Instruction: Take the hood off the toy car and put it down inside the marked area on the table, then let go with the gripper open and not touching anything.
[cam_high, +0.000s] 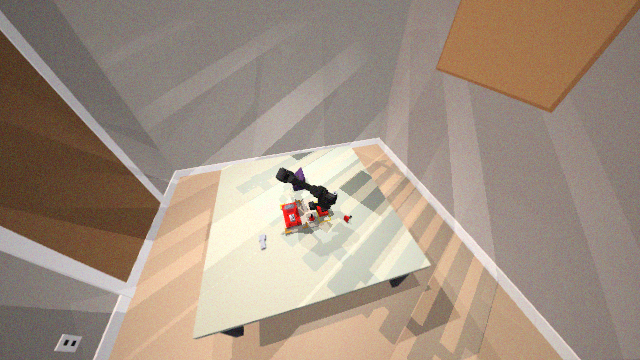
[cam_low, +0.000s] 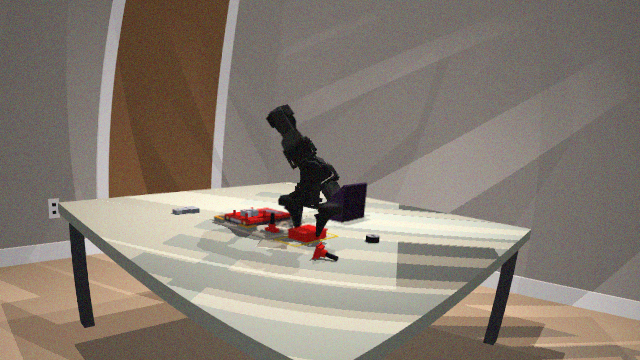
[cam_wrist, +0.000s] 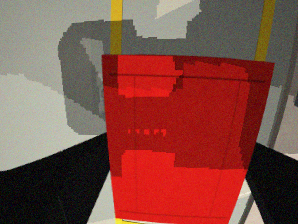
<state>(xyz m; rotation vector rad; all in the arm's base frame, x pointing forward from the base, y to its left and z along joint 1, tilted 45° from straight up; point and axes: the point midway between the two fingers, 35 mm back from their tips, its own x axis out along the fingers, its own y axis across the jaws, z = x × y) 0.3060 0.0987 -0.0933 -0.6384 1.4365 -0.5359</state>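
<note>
Exterior view, from my remote seat: at left sits the flat red toy car body (cam_low: 255, 216) on the pale table (cam_low: 150, 220), its hood already off. To its right my black parallel-jaw gripper (cam_low: 306, 222) grasps the flat red rectangular hood (cam_low: 307, 233), which looks to be resting low within the yellow-outlined marked area (cam_low: 330, 236). Wrist view shows the hood (cam_wrist: 182, 143) overlapping the yellow outline (cam_wrist: 269, 23). I judge removal and carrying done; releasing and backing clear remain.
</note>
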